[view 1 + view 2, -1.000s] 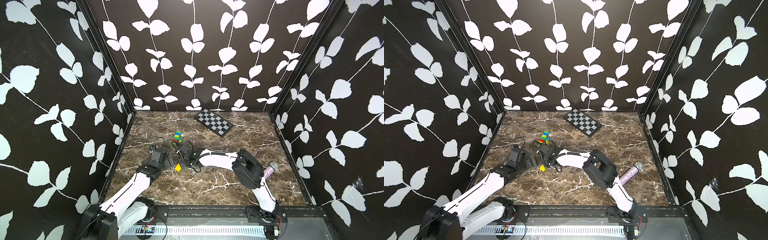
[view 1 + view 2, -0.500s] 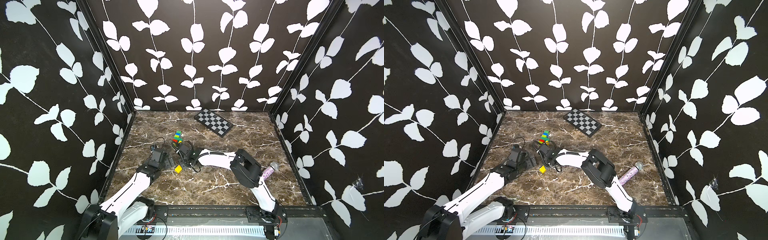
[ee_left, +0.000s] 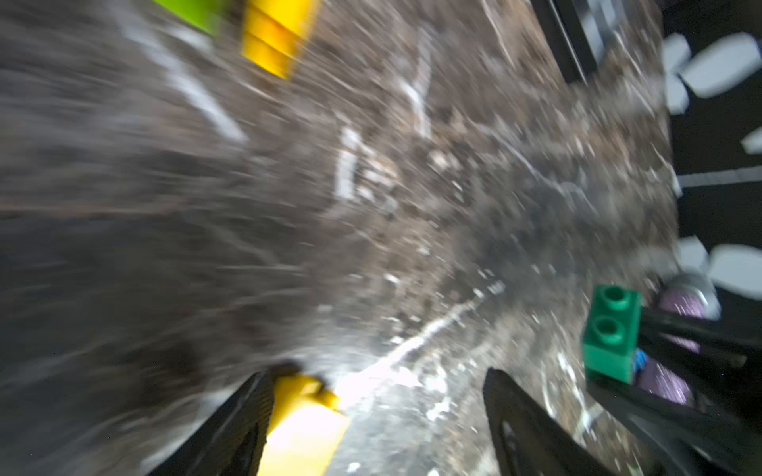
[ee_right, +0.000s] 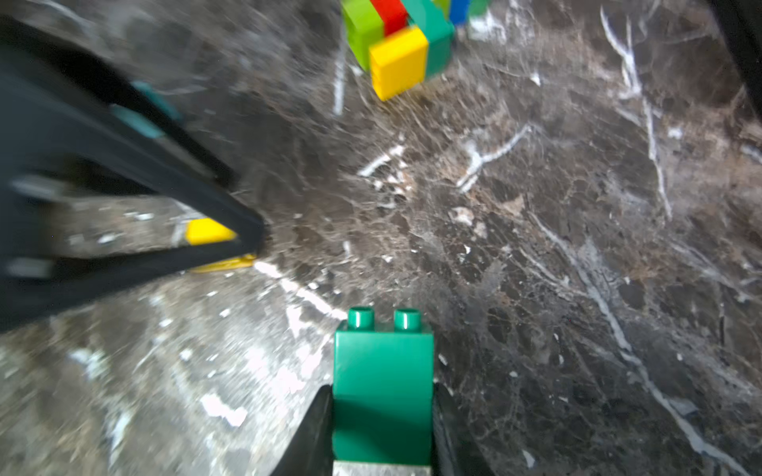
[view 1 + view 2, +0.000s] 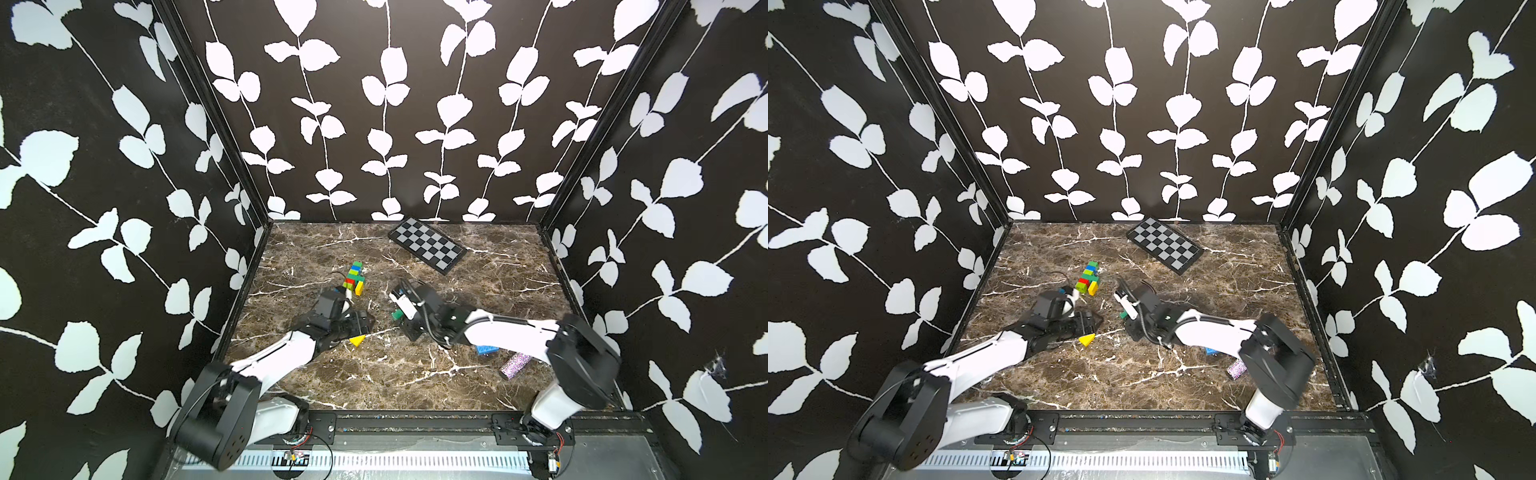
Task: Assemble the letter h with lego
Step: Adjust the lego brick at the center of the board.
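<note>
right pincer (image 4: 382, 393) clamped on the dark green brick (image 4: 383, 362), studs facing forward, I'd guess to press it onto the coloured stack (image 5: 354, 280) ahead; left pincer (image 3: 379, 379) low over the tabletop (image 5: 415, 374), jaws apart, yellow brick (image 3: 301, 420) on the table beyond them, so not gripped yet

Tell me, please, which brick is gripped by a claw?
The dark green brick, pinched in the right claw; the yellow brick sits ungripped on the table outside the open left claw.
</note>
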Motion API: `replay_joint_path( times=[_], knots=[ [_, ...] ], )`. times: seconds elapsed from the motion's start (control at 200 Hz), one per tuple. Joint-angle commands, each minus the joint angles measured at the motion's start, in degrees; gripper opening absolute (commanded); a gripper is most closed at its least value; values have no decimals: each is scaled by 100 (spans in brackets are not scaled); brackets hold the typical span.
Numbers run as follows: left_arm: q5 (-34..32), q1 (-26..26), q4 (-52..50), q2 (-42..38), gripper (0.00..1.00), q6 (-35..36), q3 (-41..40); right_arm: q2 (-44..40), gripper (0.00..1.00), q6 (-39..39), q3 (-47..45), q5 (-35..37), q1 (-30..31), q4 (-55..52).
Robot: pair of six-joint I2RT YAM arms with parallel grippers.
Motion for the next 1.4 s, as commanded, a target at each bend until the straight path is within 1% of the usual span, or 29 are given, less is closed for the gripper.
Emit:
replay_joint_path(
  times=[0.0, 0.035, 0.11, 0.26, 0.365, 0.545, 0.56, 0.6, 0.68, 0.74, 0.805, 0.945, 1.015, 1.14, 1.32, 1.395],
  knots=[
    [1050, -255, 742, 271, 78, 50, 238, -244, 0, -482, -395, -1193, -430, 1117],
    [1152, -281, 927, 298, 77, 0, 209, -270, 0, -622, -386, -1287, -475, 1008],
    [1184, -291, 1050, 243, 77, -4, 168, -305, 0, -819, -344, -1167, -520, 776],
    [1134, -291, 1090, 167, 76, 29, 125, -319, 0, -942, -516, -1194, -729, 974],
    [1381, -299, 1333, 274, 77, -44, 126, -214, 0, -1414, -538, -1517, -761, 892],
    [1448, -317, 1462, 359, 77, -82, 161, -186, 0, -1680, -557, -1743, -745, 857],
    [1614, -312, 1464, 381, 76, -84, 168, -196, 0, -1702, -575, -1775, -750, 890],
    [1696, -323, 1481, 458, 76, -102, 192, -215, 0, -1791, -643, -1871, -742, 979],
    [1843, -329, 1603, 625, 73, -164, 226, -208, 0, -1982, -627, -1885, -672, 877],
    [1890, -333, 1669, 685, 72, -217, 225, -168, 0, -2054, -578, -1919, -634, 783],
    [1896, -334, 1672, 689, 71, -217, 233, -147, 0, -2103, -539, -1921, -596, 732],
    [1959, -334, 1690, 716, 64, -226, 238, -132, 0, -2150, -511, -1945, -559, 685],
    [1997, -343, 1703, 803, 63, -224, 265, -118, 0, -2194, -502, -1980, -527, 668],
    [2094, -421, 1707, 977, 49, -200, 357, -45, 0, -2237, -424, -1942, -463, 574],
    [2169, -467, 1691, 1110, 25, -187, 432, -53, 0, -2206, -397, -1844, -453, 554],
    [2188, -473, 1627, 1117, 18, -158, 466, -12, 0, -2134, -336, -1748, -454, 484]
  ],
)
